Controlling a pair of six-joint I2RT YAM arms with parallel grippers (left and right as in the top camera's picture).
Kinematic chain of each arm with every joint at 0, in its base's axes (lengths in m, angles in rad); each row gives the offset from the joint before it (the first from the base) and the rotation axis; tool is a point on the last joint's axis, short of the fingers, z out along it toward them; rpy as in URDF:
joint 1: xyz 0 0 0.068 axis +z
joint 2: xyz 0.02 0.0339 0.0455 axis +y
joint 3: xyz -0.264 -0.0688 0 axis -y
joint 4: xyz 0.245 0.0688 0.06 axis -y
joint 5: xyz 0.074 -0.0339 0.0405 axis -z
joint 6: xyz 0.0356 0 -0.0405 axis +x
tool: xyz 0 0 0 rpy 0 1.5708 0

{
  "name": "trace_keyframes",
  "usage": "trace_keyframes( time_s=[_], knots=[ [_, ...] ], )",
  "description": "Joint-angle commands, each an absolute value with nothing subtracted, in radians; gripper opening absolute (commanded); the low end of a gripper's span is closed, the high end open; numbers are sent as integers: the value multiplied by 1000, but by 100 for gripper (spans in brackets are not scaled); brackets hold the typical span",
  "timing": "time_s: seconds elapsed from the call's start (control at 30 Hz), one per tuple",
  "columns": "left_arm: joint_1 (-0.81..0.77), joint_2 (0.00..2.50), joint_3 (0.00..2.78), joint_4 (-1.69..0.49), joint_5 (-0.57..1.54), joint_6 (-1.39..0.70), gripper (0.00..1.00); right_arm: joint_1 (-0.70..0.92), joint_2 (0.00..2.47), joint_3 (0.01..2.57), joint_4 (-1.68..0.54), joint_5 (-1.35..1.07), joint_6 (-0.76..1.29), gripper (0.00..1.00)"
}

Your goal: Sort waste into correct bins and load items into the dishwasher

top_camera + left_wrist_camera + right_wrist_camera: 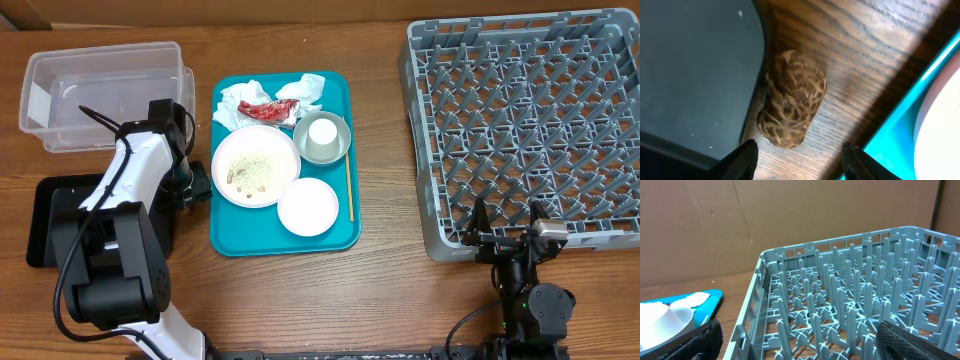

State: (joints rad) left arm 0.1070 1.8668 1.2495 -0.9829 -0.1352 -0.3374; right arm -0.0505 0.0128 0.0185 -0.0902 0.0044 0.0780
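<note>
A small brown food lump (792, 97) lies on the wood between the shallow black tray (690, 75) and the teal tray (900, 125). My left gripper (800, 160) is part open just in front of it, touching nothing. From overhead the left gripper (197, 185) hides the lump. On the teal tray (335, 235) are a white plate (255, 165) with crumbs, a white dish (308, 207), a grey-rimmed bowl (340, 150) holding a white cup (322, 135), napkins (240, 100), a red wrapper (268, 111) and a wooden stick (349, 190). My right gripper (508, 225) stands open at the near edge of the grey rack (530, 130).
A clear plastic tub (100, 95) stands at the back left, beyond the black tray (60, 215). The rack's upright pegs (850, 305) fill the right wrist view, beyond the right gripper (805, 345). The left arm's base sits at the front left.
</note>
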Motion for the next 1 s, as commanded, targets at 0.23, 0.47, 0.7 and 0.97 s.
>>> trace_keyframes(
  time_s=[0.23, 0.47, 0.7, 0.97],
  knots=[
    [112, 1878, 1212, -931, -205, -329, 58, -48, 3, 8, -84, 6, 75, 100],
    [112, 1878, 1211, -920, -218, -329, 59, -48, 3, 8, -84, 6, 75, 100],
    [112, 1878, 1199, -896, -216, -330, 60, -48, 3, 8, -84, 6, 74, 100],
    [113, 1878, 1138, -816, -186, -329, 61, -48, 3, 8, -84, 6, 74, 100]
  ],
)
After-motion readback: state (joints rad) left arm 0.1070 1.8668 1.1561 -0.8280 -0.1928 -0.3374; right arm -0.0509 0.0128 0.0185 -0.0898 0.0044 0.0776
